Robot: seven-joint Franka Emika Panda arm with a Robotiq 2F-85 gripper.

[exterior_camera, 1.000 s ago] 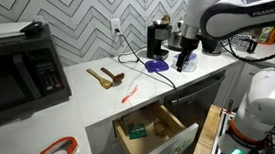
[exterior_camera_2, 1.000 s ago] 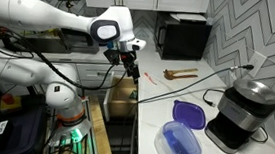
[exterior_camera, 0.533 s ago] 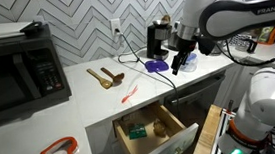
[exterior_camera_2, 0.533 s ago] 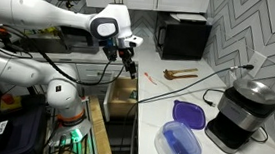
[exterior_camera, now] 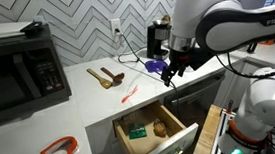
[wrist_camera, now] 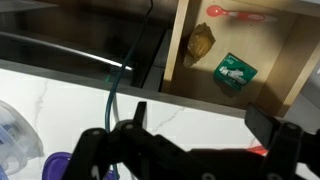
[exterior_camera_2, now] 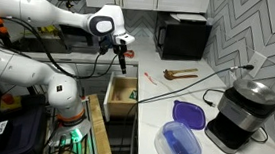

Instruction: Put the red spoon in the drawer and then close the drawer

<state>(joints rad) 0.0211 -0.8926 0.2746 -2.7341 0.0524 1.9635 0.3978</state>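
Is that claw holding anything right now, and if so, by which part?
Nothing is held. The gripper is open in the air with nothing between its fingers. The red spoon lies on the counter, apart from it.

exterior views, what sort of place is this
Most likely a home kitchen: a microwave sits on a white counter, with a chevron-tiled backsplash behind and an open drawer below the counter.
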